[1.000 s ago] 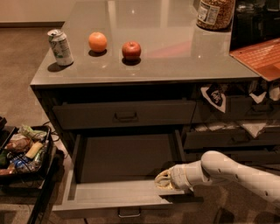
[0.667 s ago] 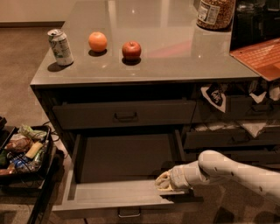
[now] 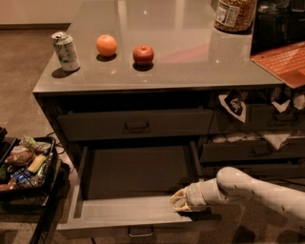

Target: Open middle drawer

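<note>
The middle drawer point(image 3: 121, 212) is pulled far out of the dark grey cabinet, showing its pale grey inside floor. Its small pull handle point(image 3: 140, 232) sits at the centre of the low front, near the bottom of the view. My gripper point(image 3: 178, 200) is at the right end of the drawer's front wall, resting on the inner side of the rim. The pale arm point(image 3: 257, 188) reaches in from the lower right.
Above, the top drawer point(image 3: 95, 125) is shut. The counter point(image 3: 190, 57) holds a can point(image 3: 65, 51), an orange point(image 3: 106, 45), an apple point(image 3: 143, 54) and a jar point(image 3: 234, 14). Narrower drawers point(image 3: 248, 151) at right hold packets. A black tray of snacks point(image 3: 24, 164) stands at left.
</note>
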